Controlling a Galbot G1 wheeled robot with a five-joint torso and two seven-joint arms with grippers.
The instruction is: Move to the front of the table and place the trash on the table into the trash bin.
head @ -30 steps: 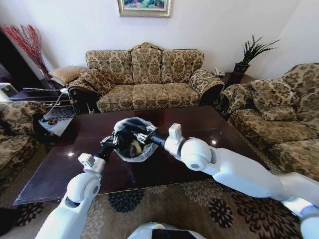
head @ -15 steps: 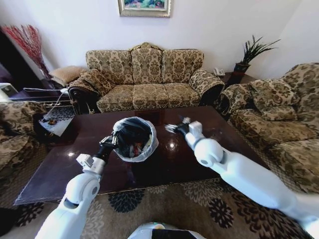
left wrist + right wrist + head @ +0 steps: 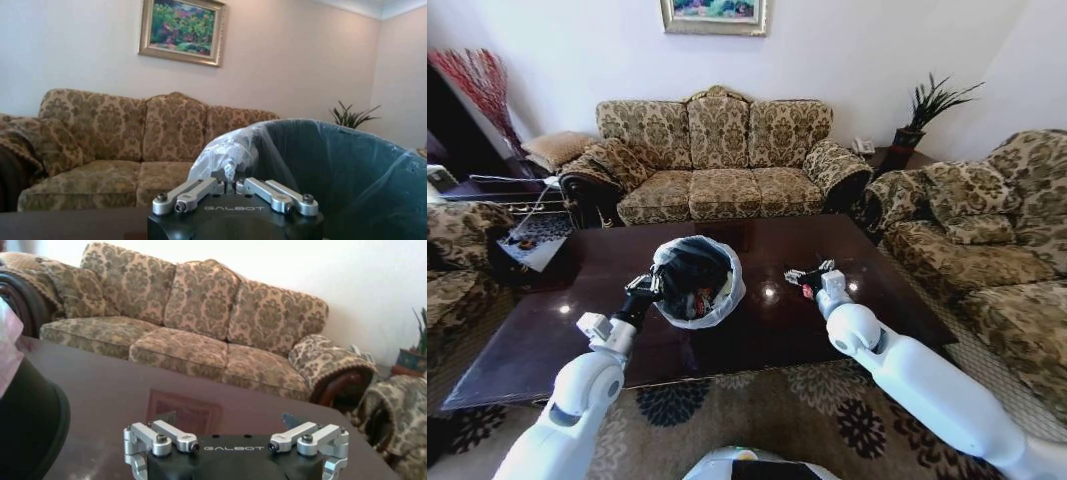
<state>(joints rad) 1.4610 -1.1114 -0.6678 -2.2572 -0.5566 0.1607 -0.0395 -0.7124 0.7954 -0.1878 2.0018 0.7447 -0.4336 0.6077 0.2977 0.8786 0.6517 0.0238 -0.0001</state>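
Table (image 3: 757,330): dark wood top, high gloss, mirror glints; trash bin (image 3: 695,282): thin crinkled plastic liner, black inside, translucent white at rim; left gripper (image 3: 649,285) and right gripper (image 3: 810,273): matt black housing, brushed metal linkages; sofa (image 3: 717,160): patterned woven cloth, matt.

Table (image 3: 757,330): large, rectangular, glossy dark brown top, light spots mirrored in polish. Stands on patterned rug (image 3: 827,400) with dark flower shapes, sofas on far side and at both ends. Trash bin (image 3: 695,282) sits on top, left of centre, toward near edge: round, white rim, clear bag liner, clear plastic bunched over rim; litter inside, red scrap among it. Rest of tabletop bare wood but for small red piece of litter at right gripper. From right wrist view, bin's dark side (image 3: 30,415) at table edge of frame, bare polished surface (image 3: 200,400) stretching toward far sofa.
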